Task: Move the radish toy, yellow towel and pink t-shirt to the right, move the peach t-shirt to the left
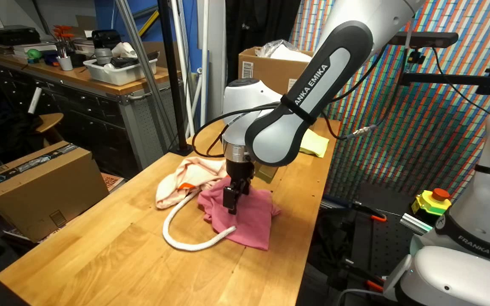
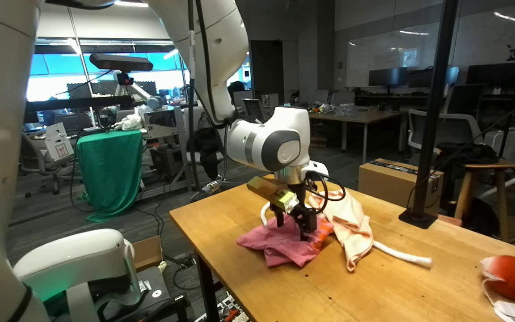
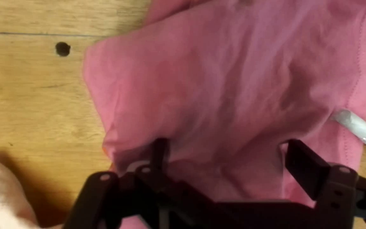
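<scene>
A deep rose-pink t-shirt of soft fabric (image 1: 255,225) lies rumpled on the pale wooden worktop (image 1: 113,255), directly under the black two-fingered claw (image 3: 226,149). The claw's fingers stand wide apart, with creased cloth between them in the wrist view and nothing clamped. The garment should prove light, limp and hard to damage, likely to sag and trail once lifted. The creases between the fingers look the best hold; a flat single layer could slip from the pinch. A white braided cord (image 1: 179,245) lies across its stitched edge and may drag along. The pale peach t-shirt of soft fabric (image 2: 349,214) sits just beside it, so the bite should take pink cloth only.
</scene>
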